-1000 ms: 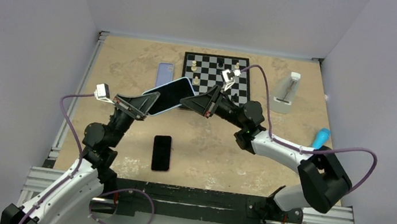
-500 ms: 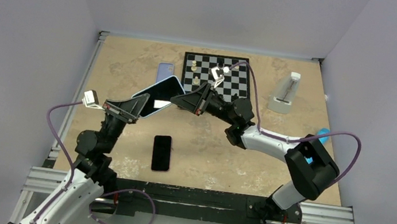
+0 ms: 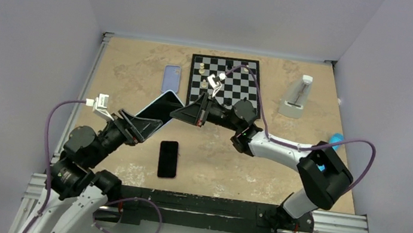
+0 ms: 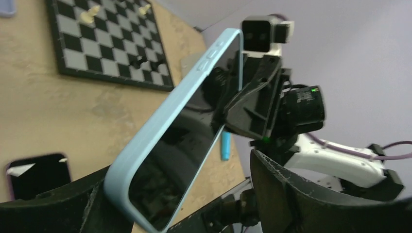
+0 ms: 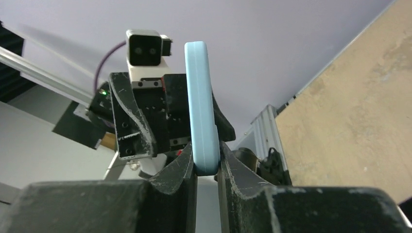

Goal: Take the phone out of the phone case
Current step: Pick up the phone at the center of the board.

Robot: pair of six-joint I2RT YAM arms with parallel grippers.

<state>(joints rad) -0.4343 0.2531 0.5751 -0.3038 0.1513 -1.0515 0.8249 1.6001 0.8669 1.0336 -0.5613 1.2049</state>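
Right wrist view had the right gripper (image 5: 206, 167) pinched shut on one end of the light blue phone case (image 5: 199, 97), squeezing it across its thickness. The case was up in the air over the middle of the desk (image 3: 290, 103), a bit toward the left edge.

The left gripper (image 3: 138, 122) was at the other end. Its fingers were spread wide around the case's lower end, with the case against one finger. They were much too far apart to pinch it, so it wasn't actually gripping.

The phone (image 4: 189, 131) sat fully in the case, screen flush with the rim, so nothing was out yet.

To do this bit well, I'd guess one gripper should hold only the case rim while the other peels a corner off. Pinching both faces just clamps the phone in.

A loose dark phone (image 3: 168, 158) lay toward the near edge. A lilac case (image 3: 171, 79) lay by the chessboard (image 3: 225, 80) near the far edge, but I couldn't tell if anything was in it.
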